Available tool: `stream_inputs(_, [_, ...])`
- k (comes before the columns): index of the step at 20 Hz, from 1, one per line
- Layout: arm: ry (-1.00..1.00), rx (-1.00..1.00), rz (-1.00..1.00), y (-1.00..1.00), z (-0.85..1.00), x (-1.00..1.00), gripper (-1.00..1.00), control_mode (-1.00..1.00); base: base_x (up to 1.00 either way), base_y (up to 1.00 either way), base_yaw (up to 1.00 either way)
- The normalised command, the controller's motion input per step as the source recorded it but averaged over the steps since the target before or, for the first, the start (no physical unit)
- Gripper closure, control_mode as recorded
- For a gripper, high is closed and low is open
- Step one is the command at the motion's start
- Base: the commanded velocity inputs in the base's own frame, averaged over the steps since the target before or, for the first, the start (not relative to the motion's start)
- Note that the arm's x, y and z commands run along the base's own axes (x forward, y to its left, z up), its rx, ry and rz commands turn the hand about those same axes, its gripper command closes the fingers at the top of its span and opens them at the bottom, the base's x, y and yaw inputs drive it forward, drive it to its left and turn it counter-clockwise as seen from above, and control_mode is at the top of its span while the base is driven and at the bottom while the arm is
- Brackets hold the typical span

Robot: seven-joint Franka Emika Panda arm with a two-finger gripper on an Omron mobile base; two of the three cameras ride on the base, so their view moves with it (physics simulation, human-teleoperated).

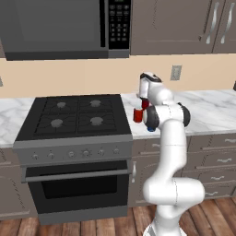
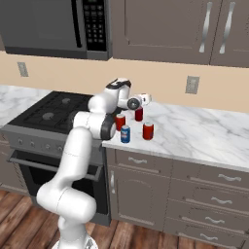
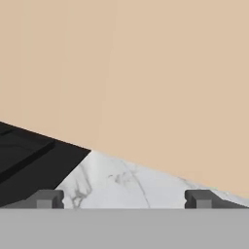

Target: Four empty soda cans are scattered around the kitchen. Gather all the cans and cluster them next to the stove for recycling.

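From the left base view, the stove (image 1: 76, 120) sits on the left with its black top. Just right of it, on the marble counter (image 1: 212, 110), a red can (image 1: 138, 115) peeks out beside the white arm, and a bit of a blue can (image 1: 151, 129) shows under the arm's elbow.

From the right base view, four cans stand close together on the counter near the stove's right edge: three red cans (image 2: 148, 131) and the blue one. They look bunched up there for recycling, so the job seems nearly done. The gripper (image 2: 144, 99) hangs over them, pointing to the wall.

In the hand view, the fingertips (image 3: 48, 199) are wide apart with nothing between them, so the claw is released.
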Motion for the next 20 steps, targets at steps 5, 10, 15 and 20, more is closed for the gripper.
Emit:
stream_inputs(5, [-0.01,-0.03,0.04,0.0,0.0,-0.32,-1.0,-1.0,0.0,0.0,0.0])
stream_inputs(10, [0.0,-0.11,0.07,-0.07,0.0,-0.45,-1.0,-1.0,0.0,0.0,0.0])
stream_inputs(15, [-0.01,-0.14,0.06,-0.16,0.36,-0.32,-1.0,-1.0,0.0,0.0,0.0])
stream_inputs(20, [-0.01,-0.11,0.08,-0.08,0.16,-0.29,-1.0,-1.0,0.0,0.0,0.0])
